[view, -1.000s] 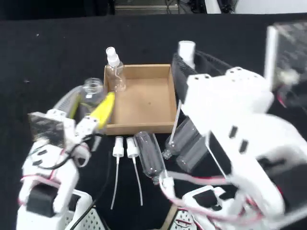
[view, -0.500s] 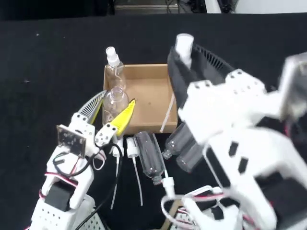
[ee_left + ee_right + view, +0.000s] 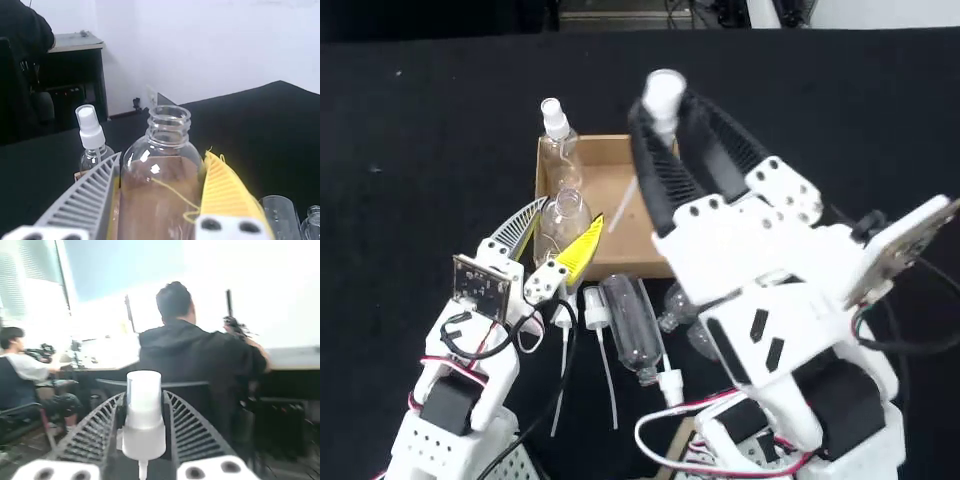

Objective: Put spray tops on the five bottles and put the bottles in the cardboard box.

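My left gripper [image 3: 566, 212] is shut on an open clear bottle [image 3: 563, 225], held upright at the front left of the cardboard box [image 3: 600, 175]. In the left wrist view the bottle [image 3: 160, 170] sits between the grey and yellow fingers, its neck bare. My right gripper [image 3: 665, 102] is shut on a white spray top [image 3: 665, 86], high over the box with its thin tube hanging down. The right wrist view has the spray top [image 3: 144, 415] between the black fingers. A capped bottle [image 3: 558, 140] stands at the box's back left corner.
Three loose spray tops [image 3: 568, 298] [image 3: 593, 305] lie on the black table in front of the box. Beside them lies a clear bottle [image 3: 632, 325], and two more bottles are partly under my right arm. Cables run near the arm bases.
My left gripper carried the open bottle right, to the box's front left. My right arm swung left with the spray top, from past the box's right wall to over the box.
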You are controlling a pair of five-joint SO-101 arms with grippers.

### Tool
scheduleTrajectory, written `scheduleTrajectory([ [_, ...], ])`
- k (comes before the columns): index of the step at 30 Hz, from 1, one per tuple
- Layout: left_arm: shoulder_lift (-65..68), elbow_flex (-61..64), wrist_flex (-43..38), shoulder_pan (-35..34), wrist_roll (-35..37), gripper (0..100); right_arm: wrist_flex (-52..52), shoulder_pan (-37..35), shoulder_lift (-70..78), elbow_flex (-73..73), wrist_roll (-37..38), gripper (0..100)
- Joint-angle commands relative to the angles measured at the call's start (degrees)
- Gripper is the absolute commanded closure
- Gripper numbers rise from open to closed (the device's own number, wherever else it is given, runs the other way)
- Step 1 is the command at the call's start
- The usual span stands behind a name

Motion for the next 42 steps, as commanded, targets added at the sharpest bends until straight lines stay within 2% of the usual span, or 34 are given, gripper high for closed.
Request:
scheduleTrajectory([
  [1,-0.6,-0.6,-1.2,0.3,0.4,97,-4.2,-2.8,0.9,0.9,0.5,98.6],
  [12,-0.6,0.5,-1.6,0.7,0.3,97,-24.6,-2.9,0.9,13.4,0.9,98.6],
  [15,-0.6,0.4,-1.6,0.3,0.3,97,-28.0,-2.9,0.9,16.8,5.6,98.6],
  [18,-0.6,0.3,-1.6,0.4,0.3,97,-28.3,-2.9,0.9,19.1,8.8,98.6],
  [27,-0.6,0.4,-1.6,0.7,0.3,97,-28.4,-3.2,1.0,23.6,8.6,98.6],
  [34,-0.6,0.4,-1.6,0.7,0.3,97,-32.8,-3.2,1.0,23.2,8.6,98.6],
  [42,-0.6,0.4,-1.6,0.7,0.3,97,-32.4,-3.2,4.4,22.5,8.6,98.7],
])
